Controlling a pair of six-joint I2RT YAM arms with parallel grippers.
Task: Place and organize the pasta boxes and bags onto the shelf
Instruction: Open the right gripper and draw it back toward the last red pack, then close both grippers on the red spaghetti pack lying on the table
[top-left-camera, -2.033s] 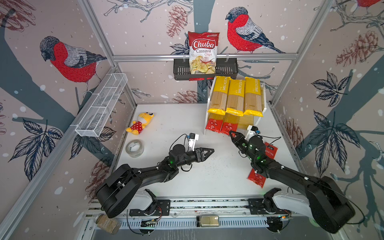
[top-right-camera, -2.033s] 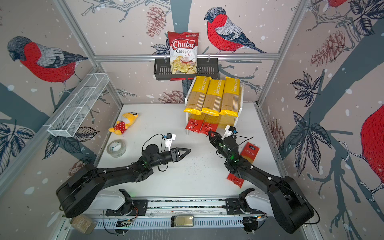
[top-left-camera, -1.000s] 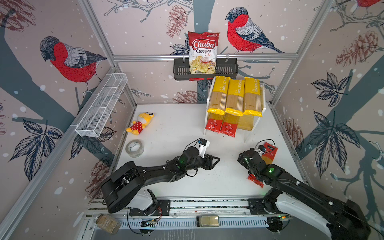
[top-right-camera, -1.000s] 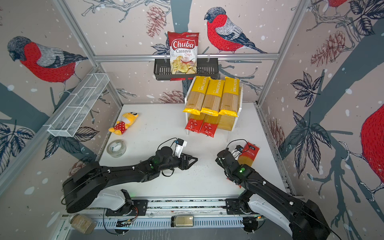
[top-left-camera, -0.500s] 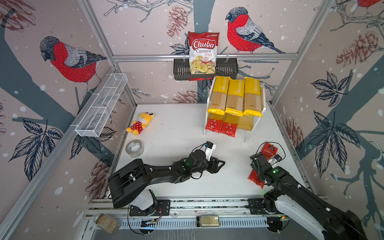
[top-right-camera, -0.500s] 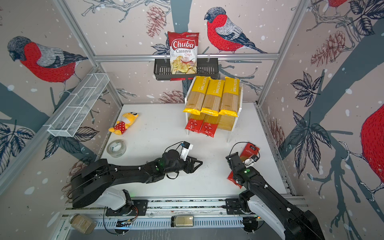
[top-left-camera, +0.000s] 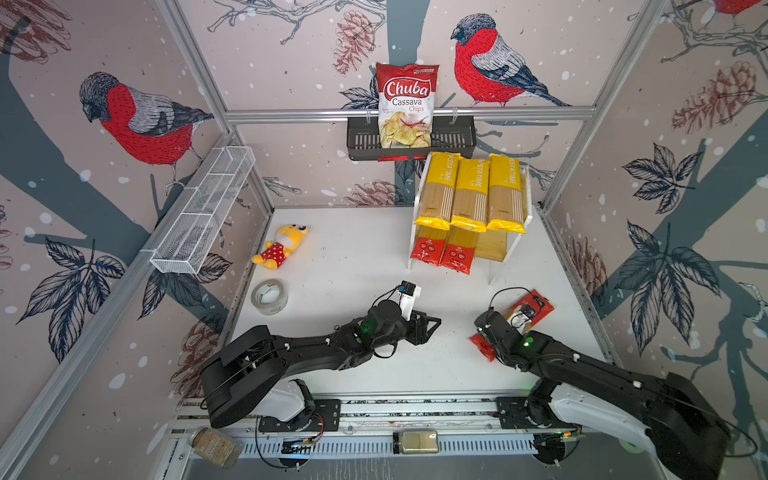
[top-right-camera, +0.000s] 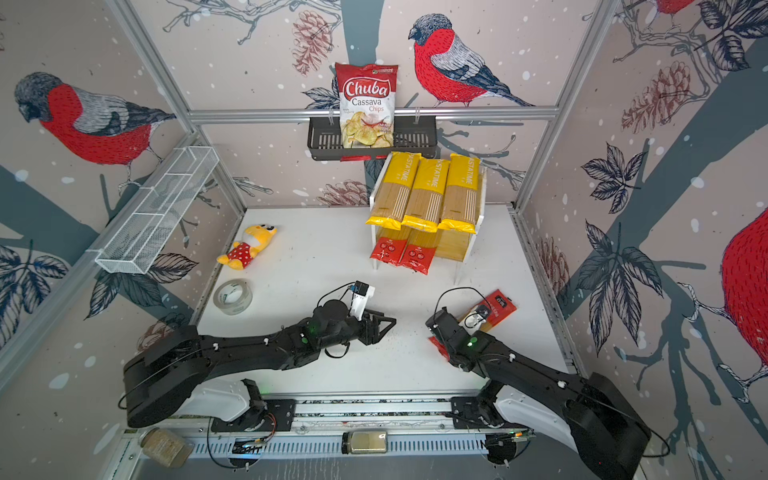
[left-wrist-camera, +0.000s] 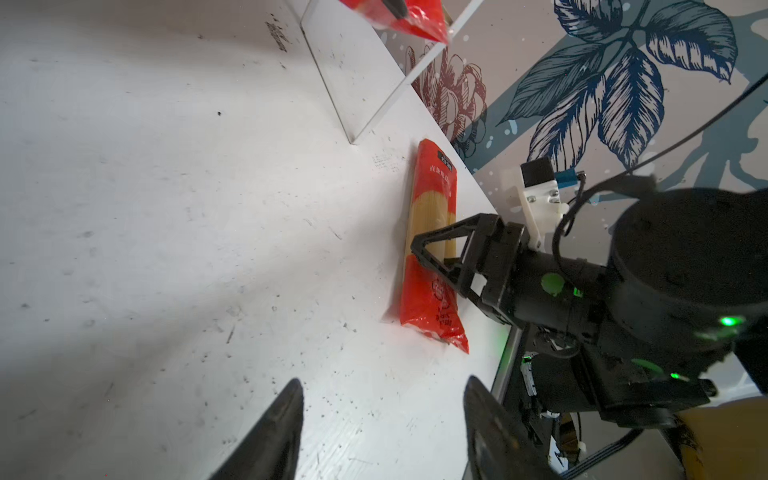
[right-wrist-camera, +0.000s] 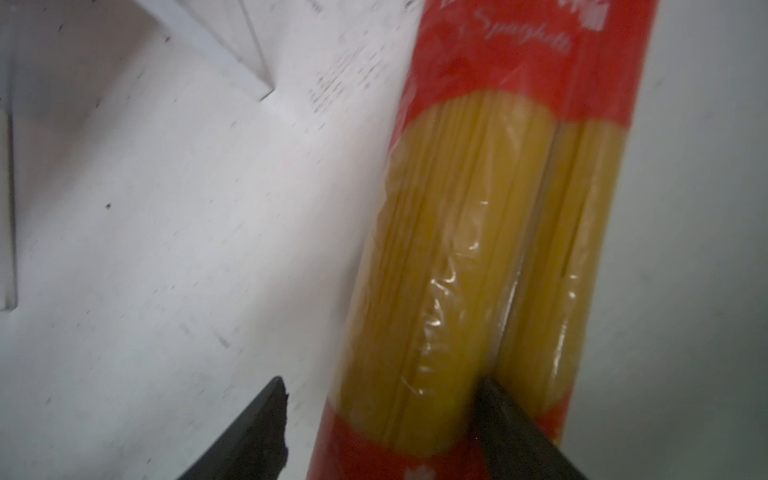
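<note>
Three yellow pasta packets (top-left-camera: 469, 191) lie side by side on the top tier of the shelf (top-left-camera: 494, 247). Two red-ended packets (top-left-camera: 440, 253) sit on the left of its lower tier. A third red-ended packet (top-left-camera: 534, 305) (top-right-camera: 496, 303) (left-wrist-camera: 432, 199) lies flat on the table, front right. My right gripper (top-left-camera: 484, 332) (top-right-camera: 436, 328) (right-wrist-camera: 382, 386) stands open over this packet's near half, with one finger on the table beside it and the other on top of it. My left gripper (top-left-camera: 430, 328) (top-right-camera: 384, 326) (left-wrist-camera: 382, 399) hovers open and empty at mid-table, pointing at that packet.
A Chuba chips bag (top-left-camera: 406, 104) stands in the black basket (top-left-camera: 455, 137) on the back wall. A white wire basket (top-left-camera: 203, 212) hangs on the left wall. A yellow plush toy (top-left-camera: 280, 247) and a tape roll (top-left-camera: 269, 296) lie on the table's left side.
My right gripper has pulled back from the shelf and come down over the red-ended packet on the table. My left gripper has moved right and a little nearer the front.
</note>
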